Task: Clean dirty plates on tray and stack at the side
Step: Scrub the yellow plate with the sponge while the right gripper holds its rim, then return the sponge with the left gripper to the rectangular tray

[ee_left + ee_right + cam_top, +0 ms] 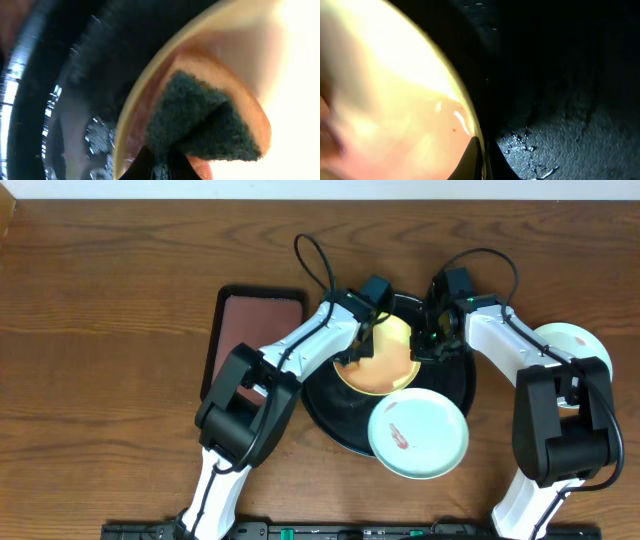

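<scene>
Pale yellow round plate (390, 355): lying in glossy black round tray (458, 385).
Left tool (157, 162): clamping dark green scouring pad (200, 125) against plate.
Right tool (479, 160): closed, pinching plate rim.

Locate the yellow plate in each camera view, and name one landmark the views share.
Overhead: the yellow plate lies at the centre, on the far half of the black tray.
Left wrist: the plate fills the right side, with a dark green scrub pad on it.
Right wrist: the plate fills the left half, its rim arcing to bottom centre.
Shared landmark: the glossy black tray beside the plate's rim.
</scene>
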You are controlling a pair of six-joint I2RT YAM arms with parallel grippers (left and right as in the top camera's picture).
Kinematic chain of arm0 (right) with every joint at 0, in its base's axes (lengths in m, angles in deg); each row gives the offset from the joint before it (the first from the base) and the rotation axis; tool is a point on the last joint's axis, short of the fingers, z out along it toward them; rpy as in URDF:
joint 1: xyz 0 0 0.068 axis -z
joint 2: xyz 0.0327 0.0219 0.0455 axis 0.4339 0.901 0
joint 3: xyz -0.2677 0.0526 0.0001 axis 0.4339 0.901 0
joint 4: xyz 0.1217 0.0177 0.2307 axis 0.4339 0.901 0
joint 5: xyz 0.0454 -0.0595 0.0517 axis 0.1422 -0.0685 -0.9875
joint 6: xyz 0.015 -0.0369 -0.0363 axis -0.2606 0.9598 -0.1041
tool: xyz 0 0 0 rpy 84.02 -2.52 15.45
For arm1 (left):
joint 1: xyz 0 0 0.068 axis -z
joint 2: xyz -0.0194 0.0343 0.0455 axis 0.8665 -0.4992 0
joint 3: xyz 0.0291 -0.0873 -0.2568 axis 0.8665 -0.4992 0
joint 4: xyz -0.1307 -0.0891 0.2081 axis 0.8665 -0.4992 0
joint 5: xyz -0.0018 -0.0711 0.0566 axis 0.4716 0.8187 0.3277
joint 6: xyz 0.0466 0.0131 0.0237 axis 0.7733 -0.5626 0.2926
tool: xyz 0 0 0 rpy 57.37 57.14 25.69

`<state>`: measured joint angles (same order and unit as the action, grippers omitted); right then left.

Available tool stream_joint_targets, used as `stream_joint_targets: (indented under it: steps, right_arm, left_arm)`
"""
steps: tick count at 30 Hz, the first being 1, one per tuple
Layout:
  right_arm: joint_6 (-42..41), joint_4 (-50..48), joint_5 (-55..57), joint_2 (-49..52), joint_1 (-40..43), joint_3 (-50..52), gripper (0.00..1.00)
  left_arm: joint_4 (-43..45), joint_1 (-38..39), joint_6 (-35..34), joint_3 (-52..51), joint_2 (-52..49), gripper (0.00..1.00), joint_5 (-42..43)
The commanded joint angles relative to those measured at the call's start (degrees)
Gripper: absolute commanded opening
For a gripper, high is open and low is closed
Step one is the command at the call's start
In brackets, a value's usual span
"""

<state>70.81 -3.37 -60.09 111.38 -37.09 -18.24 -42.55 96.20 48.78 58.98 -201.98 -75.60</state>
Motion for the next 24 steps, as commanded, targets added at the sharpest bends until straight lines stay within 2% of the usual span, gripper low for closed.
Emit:
stream_joint_targets:
  steps: [1,9,17,24]
  right_arm:
    - [-0.3,-0.4,3.9,1.1,0.9,0.3,0.01]
    - [0.7,0.1,5.2,1.1,0.9,0.3,0.01]
    - [1.9,0.8,5.6,1.1,0.9,0.3,0.01]
    - [2.3,1.2,5.6,1.1,0.9,0.3,0.01]
  left_arm:
    - [4.2,-2.1,5.8,-2.2,-3.4,0.08,-10.8]
    - [14.6,-2.2,15.8,-2.1,-3.4,0.08,-11.1]
    - [21.2,-2.4,16.0,-1.0,-2.5,0.08,-11.0]
    - [24.7,-4.1,16.0,-0.9,2.7,0.08,-11.0]
